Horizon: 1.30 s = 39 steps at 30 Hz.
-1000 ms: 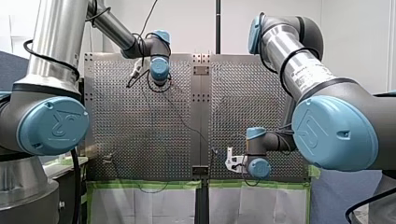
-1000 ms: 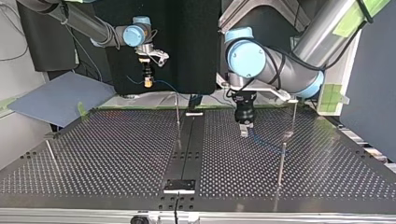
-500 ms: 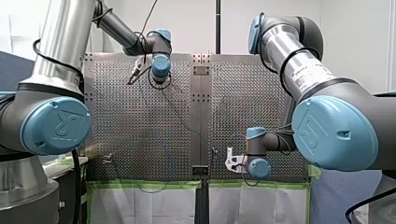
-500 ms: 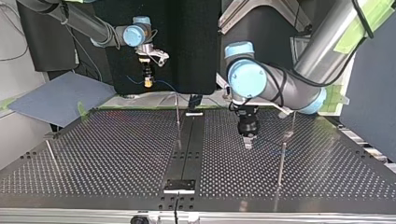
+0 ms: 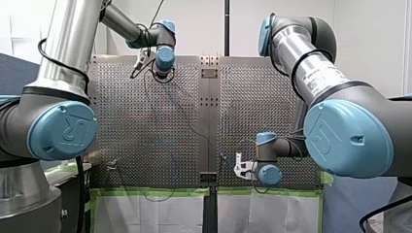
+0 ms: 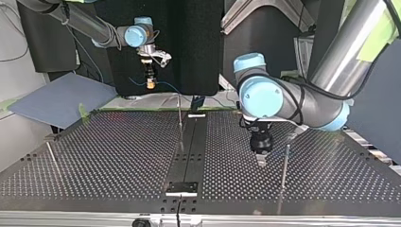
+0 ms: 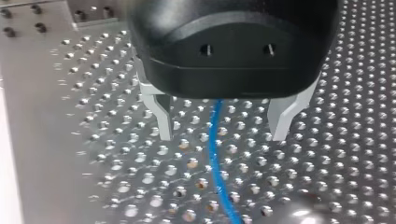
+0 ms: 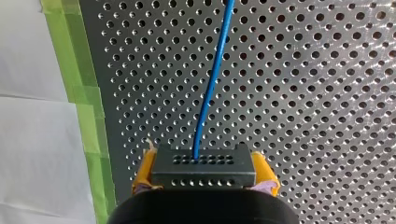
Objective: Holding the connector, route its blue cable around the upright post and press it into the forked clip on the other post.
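What worries me most is my left gripper (image 7: 222, 116). Its metal fingers (image 7: 161, 114) stand apart, one on each side of the blue cable (image 7: 215, 154), and neither touches it, so nothing is held there. The cable lies very low over the perforated table (image 7: 336, 154). If the fingers close at this height, I judge the tips may scrape the plate, or the cable may slip out under them. In the top view this gripper hangs just beside a thin upright post (image 6: 285, 163), so a small sideways move could knock it. A hard pull on the cable could also drag the connector (image 8: 203, 165) out of my right gripper (image 8: 204, 170), whose yellow pads (image 8: 144, 171) are clamped on its two ends. Which post carries the forked clip, I cannot make out. My left arm reaches far and low, with the wrist bent so the gripper points straight down at the plate. My right arm holds its gripper raised near the table's edge with the green tape (image 8: 88, 116), also pointing down.
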Motion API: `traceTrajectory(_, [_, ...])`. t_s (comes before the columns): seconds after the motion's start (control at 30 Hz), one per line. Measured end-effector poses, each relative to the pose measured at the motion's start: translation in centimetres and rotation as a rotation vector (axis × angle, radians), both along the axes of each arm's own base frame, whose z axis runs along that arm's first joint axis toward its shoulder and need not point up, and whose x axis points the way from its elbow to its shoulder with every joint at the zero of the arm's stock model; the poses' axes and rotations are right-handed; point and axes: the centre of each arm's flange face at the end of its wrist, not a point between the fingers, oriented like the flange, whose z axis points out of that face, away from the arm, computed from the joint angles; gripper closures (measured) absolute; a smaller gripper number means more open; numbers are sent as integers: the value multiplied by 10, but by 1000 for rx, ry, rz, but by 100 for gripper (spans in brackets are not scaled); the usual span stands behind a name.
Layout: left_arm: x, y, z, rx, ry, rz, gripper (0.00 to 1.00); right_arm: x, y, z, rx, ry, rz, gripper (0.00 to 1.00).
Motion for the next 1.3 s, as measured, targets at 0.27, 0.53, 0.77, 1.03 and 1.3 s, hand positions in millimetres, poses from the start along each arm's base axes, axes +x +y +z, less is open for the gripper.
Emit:
traceTrajectory(0.27, [1,-13,26,-5,-39,-31,0,0,0,0,2,0,1,98])
traceTrajectory(0.53, [-5,-19,8,9,-26,-43,0,0,1,-1,5,2,2,98])
traceTrajectory(0.77, [-3,-19,-35,24,26,-39,0,0,1,-1,6,3,2,98])
traceTrajectory(1.03, [-1,-21,-77,53,104,-31,0,0,0,0,3,1,1,98])
traceTrajectory(1.3, [-4,-24,-85,59,120,-31,0,0,0,0,0,0,2,98])
